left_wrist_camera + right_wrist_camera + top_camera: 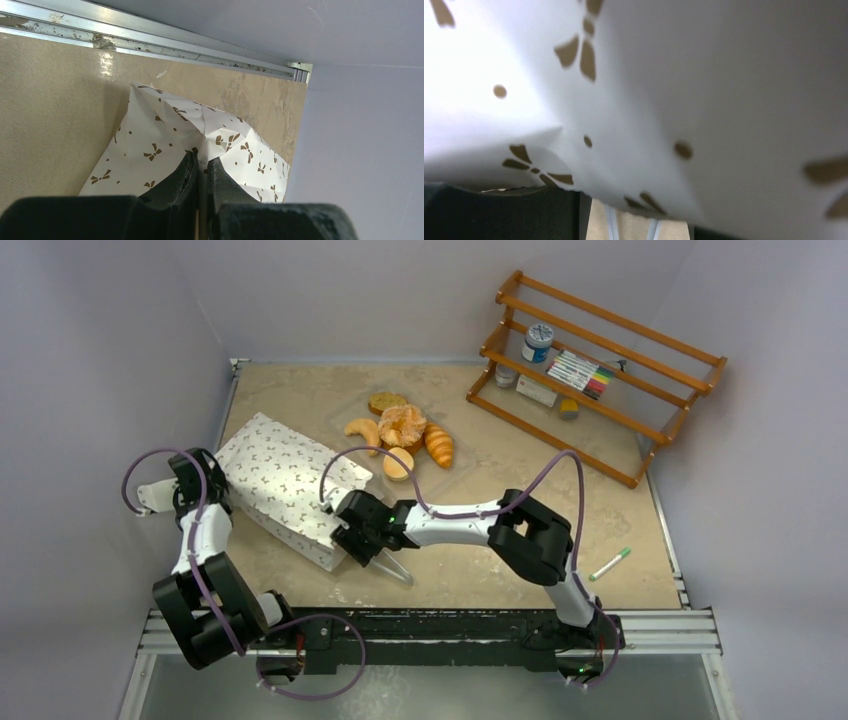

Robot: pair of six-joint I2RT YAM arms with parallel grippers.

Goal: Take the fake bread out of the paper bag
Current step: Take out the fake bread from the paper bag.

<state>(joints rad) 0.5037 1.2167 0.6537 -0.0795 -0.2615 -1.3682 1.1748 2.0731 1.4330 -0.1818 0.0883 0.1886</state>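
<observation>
The paper bag (285,485) lies flat on the left of the table, white with small brown marks. My left gripper (220,490) is at its left end, shut on a pinched fold of the paper bag (165,135), seen close in the left wrist view (202,161). My right gripper (355,545) is at the bag's near right corner. There the bag's edge (634,125) fills the right wrist view, and the fingers stand apart below it (634,217). The fake bread (402,426) lies outside the bag in a cluster behind it: two croissants, a swirled bun, a brown slice and a small roll.
Metal tongs (397,569) lie on the table under my right gripper. A wooden rack (600,370) with a jar and markers stands at the back right. A green pen (610,564) lies near the right front edge. Walls close in on both sides.
</observation>
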